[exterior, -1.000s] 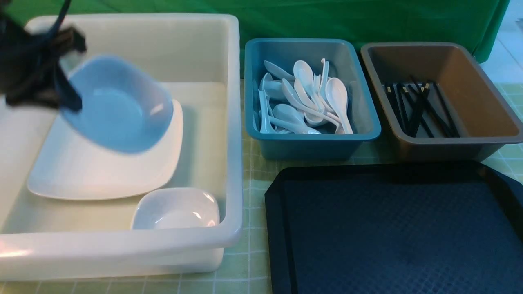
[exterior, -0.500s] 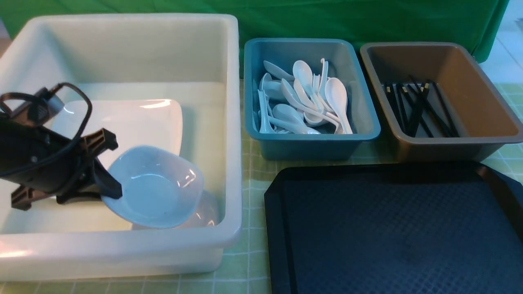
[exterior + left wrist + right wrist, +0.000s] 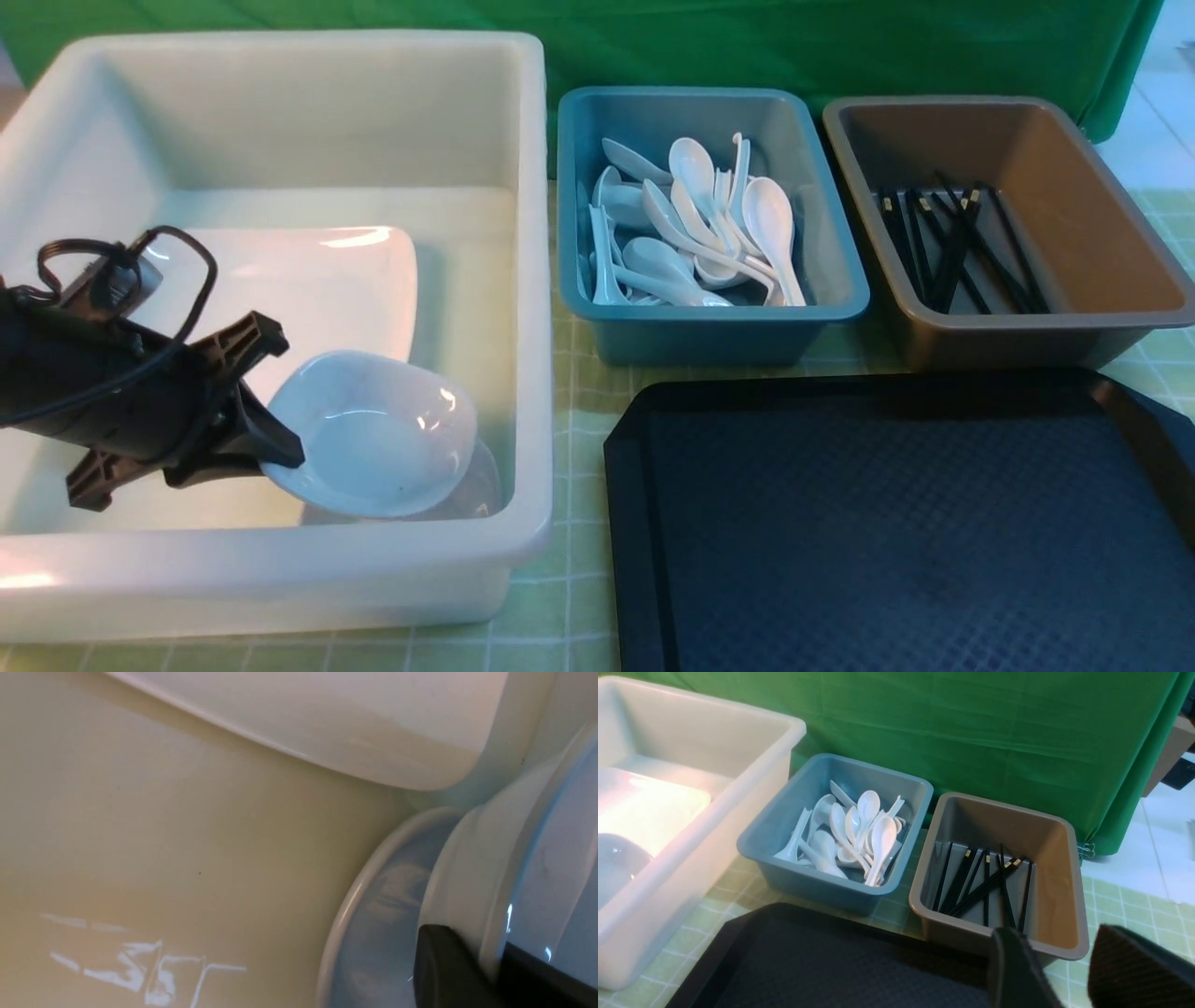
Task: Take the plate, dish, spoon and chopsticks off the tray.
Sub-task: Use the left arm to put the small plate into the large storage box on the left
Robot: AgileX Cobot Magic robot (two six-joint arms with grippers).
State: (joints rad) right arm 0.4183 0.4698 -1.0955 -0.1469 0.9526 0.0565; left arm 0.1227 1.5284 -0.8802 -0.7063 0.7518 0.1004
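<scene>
Front view: the left hand (image 3: pixel 271 448), clamped on the rim of the small white dish (image 3: pixel 373 434), has come lower inside the white bin (image 3: pixel 532 280) than half a second ago, when the dish hung slightly higher; a second ago the dish was high above the plate. The dish now sits tilted just above a second small dish (image 3: pixel 476 485) directly beneath it, near the bin's front corner, with the plate (image 3: pixel 327 280) lying flat beyond the hand. Left wrist view shows both fingers (image 3: pixel 444 966) pinching the dish wall. Right wrist view shows the right hand (image 3: pixel 1064 970) with its fingers apart and nothing between them, above the tray (image 3: pixel 808 961), whose surface is bare; ahead of it lie the spoons (image 3: pixel 859 835) in the blue bin (image 3: pixel 775 835) and the chopsticks (image 3: pixel 985 882) in the brown bin (image 3: pixel 1059 868). No legible writing appears anywhere.
</scene>
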